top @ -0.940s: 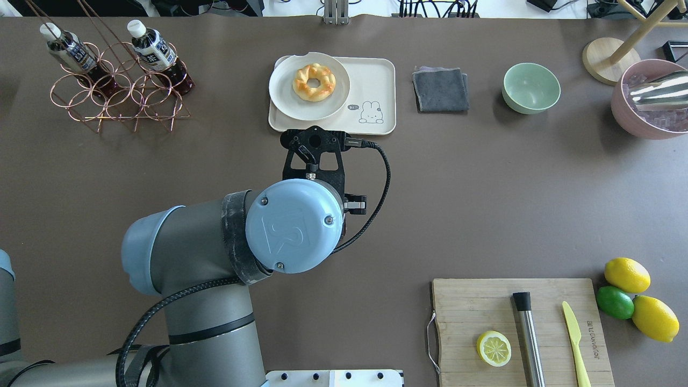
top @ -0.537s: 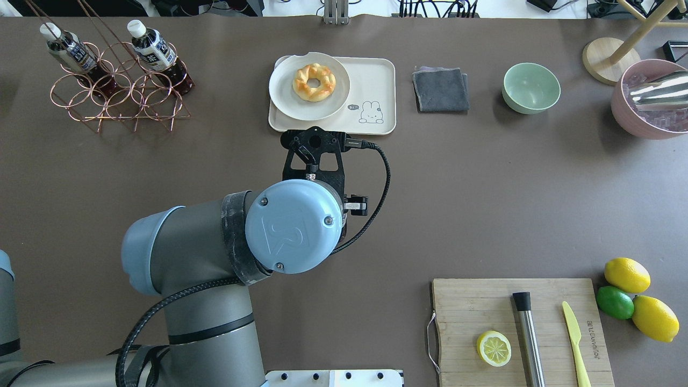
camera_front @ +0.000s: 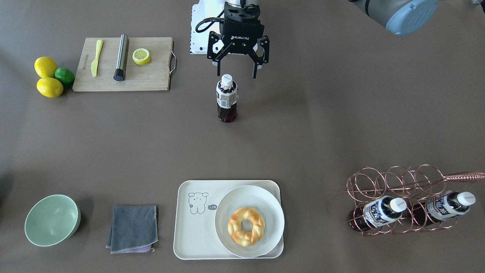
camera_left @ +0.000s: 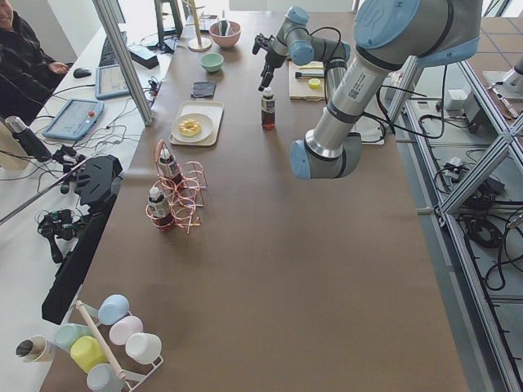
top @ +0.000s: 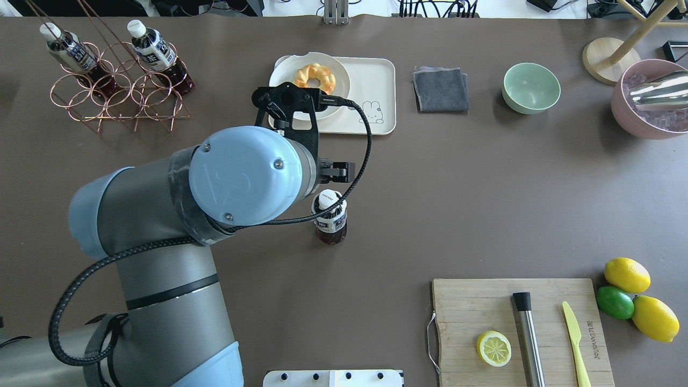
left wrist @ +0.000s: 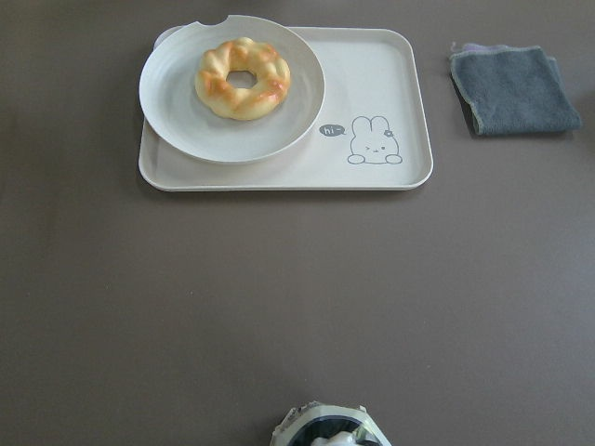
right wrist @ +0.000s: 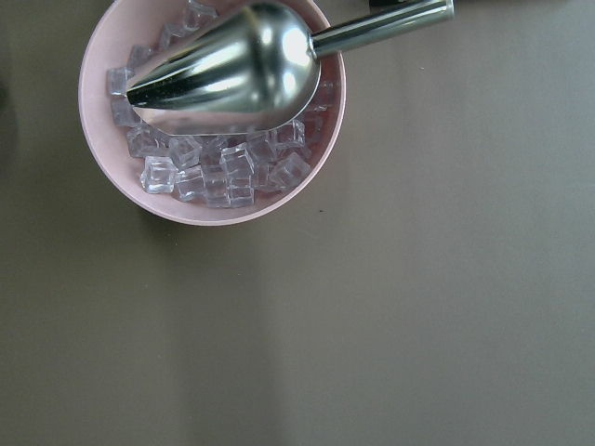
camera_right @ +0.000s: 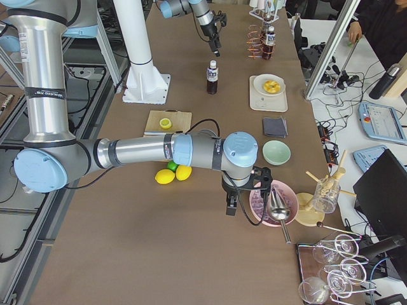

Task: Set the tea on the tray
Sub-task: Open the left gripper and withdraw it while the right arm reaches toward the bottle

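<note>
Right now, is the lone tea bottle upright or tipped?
Upright: the bottle stands on its base, cap up; the open left pincer is not holding it.

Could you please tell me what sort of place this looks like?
Probably a robotics lab staged as a kitchen: robot arm over a table, an operators' desk with tablets, and props like the doughnut.

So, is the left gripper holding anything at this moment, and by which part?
Nothing. The left gripper is open and clear of the tea, which stands upright on the table.
</note>
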Motion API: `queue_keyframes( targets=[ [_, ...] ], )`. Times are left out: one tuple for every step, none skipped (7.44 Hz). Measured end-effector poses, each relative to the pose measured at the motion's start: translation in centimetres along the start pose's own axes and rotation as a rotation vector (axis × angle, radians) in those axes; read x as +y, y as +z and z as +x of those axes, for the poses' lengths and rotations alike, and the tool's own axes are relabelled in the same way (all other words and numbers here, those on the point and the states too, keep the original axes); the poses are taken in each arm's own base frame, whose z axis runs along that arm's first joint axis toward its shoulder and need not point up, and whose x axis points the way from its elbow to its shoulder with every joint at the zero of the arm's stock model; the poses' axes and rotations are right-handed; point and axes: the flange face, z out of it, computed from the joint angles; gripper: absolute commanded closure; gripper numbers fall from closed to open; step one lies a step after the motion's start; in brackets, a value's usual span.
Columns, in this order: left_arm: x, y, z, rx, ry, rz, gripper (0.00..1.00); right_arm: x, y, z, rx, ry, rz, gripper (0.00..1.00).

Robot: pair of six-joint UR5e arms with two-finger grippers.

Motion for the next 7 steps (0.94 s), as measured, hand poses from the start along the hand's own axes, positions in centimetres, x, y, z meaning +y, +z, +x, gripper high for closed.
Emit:
queue_keyframes(
  targets=[
    [-0.7,0.8,-2.6,-0.012,-0.005,0.014,0.03,-0.4,-0.3,-0.4,0.000,-0.006,0.006,0.00],
    [-1.2,1.9,-5.2,0.001,-0.015,0.054,0.03,-0.9,-0.8,-0.9,0.000,-0.014,0.015,0.00],
    [-2.5,3.1,-8.1,0.002,-0.037,0.096,0.03,-1.5,-1.4,-1.5,-0.001,-0.027,0.026,0.00],
    [-4.3,3.6,-10.8,-0.008,-0.064,0.129,0.03,-2.1,-2.2,-2.7,-0.002,-0.049,0.041,0.00],
    [-5.1,4.3,-13.7,-0.036,-0.084,0.131,0.03,-2.9,-2.8,-4.5,-0.009,-0.078,0.051,0.00],
    [-5.1,5.0,-17.3,-0.080,-0.102,0.119,0.03,-4.0,-3.1,-7.0,-0.015,-0.099,0.055,0.00],
    [-5.3,6.2,-22.1,-0.143,-0.134,0.075,0.03,-5.0,-3.0,-11.0,-0.024,-0.126,0.055,0.00]
  ],
)
